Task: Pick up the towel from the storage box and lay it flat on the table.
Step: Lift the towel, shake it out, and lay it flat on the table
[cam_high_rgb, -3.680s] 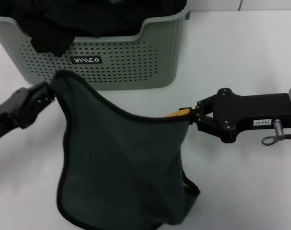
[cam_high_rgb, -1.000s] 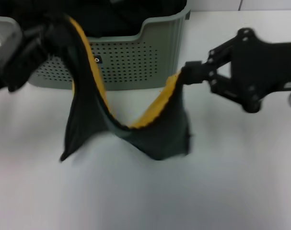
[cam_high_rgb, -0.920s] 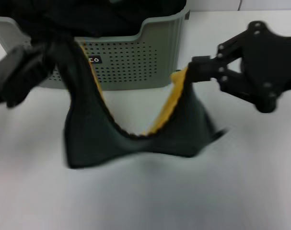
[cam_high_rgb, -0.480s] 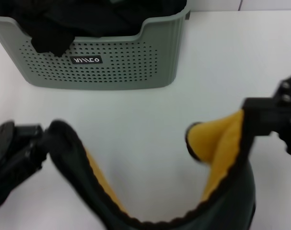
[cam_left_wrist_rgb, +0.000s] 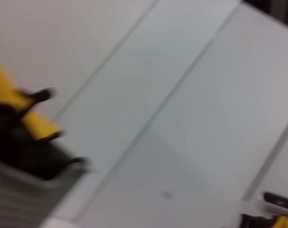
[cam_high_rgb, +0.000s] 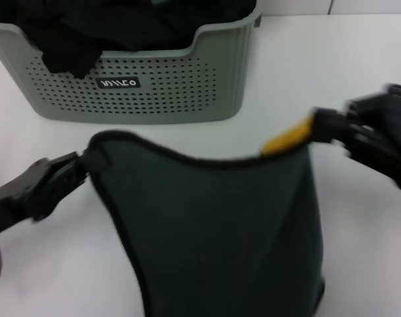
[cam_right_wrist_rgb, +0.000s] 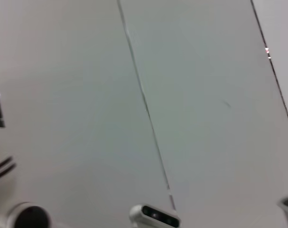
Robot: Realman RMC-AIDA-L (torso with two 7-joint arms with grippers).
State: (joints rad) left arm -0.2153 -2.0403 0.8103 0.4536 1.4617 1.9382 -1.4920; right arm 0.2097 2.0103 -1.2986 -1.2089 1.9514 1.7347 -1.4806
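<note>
The towel (cam_high_rgb: 220, 231) hangs spread between my two grippers above the table (cam_high_rgb: 332, 72), its dark green face toward the head view and a yellow corner showing at the upper right. My left gripper (cam_high_rgb: 86, 162) is shut on its upper left corner. At the upper right corner, my right gripper (cam_high_rgb: 314, 127) is shut on the towel as well. The storage box (cam_high_rgb: 154, 86) stands behind at the back left, holding black fabric (cam_high_rgb: 74, 39). The towel's lower edge runs out of the head view. A scrap of yellow cloth (cam_left_wrist_rgb: 20, 107) shows in the left wrist view.
The sage storage box takes up the back left of the table, with black fabric spilling over its front rim. White tabletop lies to the right of the box and on both sides of the hanging towel. The right wrist view shows mostly pale panels.
Both grippers swung the towel up toward the box, then back away from it. It has gone from a sagging fold with yellow showing to a wide hanging sheet, green face out.
</note>
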